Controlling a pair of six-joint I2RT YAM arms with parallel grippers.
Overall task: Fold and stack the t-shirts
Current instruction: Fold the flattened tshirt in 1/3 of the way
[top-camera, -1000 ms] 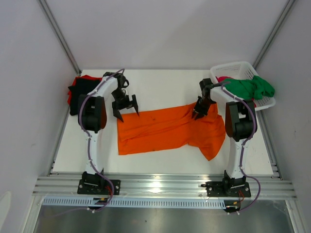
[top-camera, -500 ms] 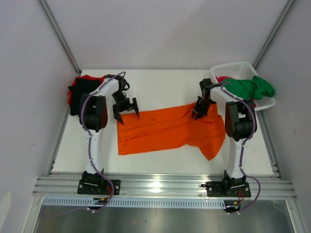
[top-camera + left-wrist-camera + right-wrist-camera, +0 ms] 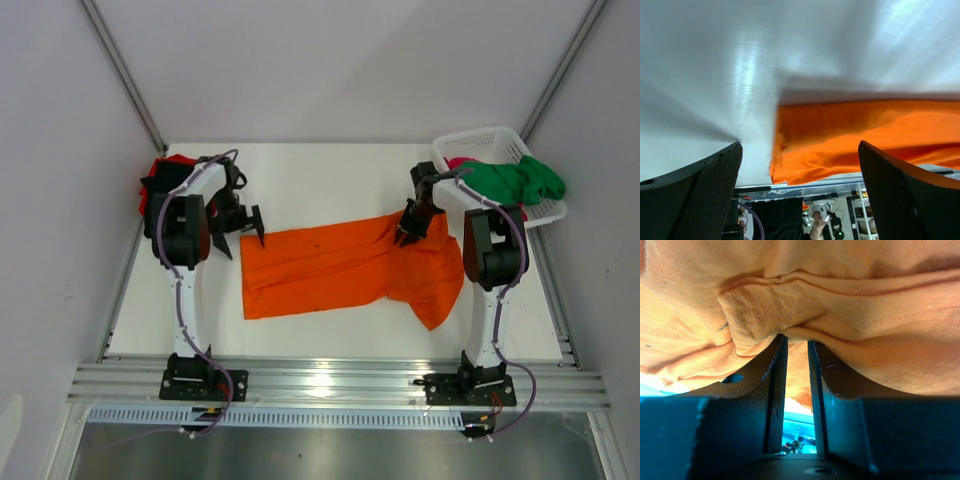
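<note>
The orange t-shirt [image 3: 340,265] is lying spread mid-table [image 3: 330,180]; the right gripper [image 3: 410,232] is resting on its right part, jaws slightly apart; the left gripper [image 3: 242,230] is hanging, jaws wide apart, at its 10 o'clock corner.

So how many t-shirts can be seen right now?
5: orange t-shirt spread mid-table; black t-shirt and red t-shirt piled at the left edge; green t-shirt and pink t-shirt in the white basket. Others may lie hidden.
</note>
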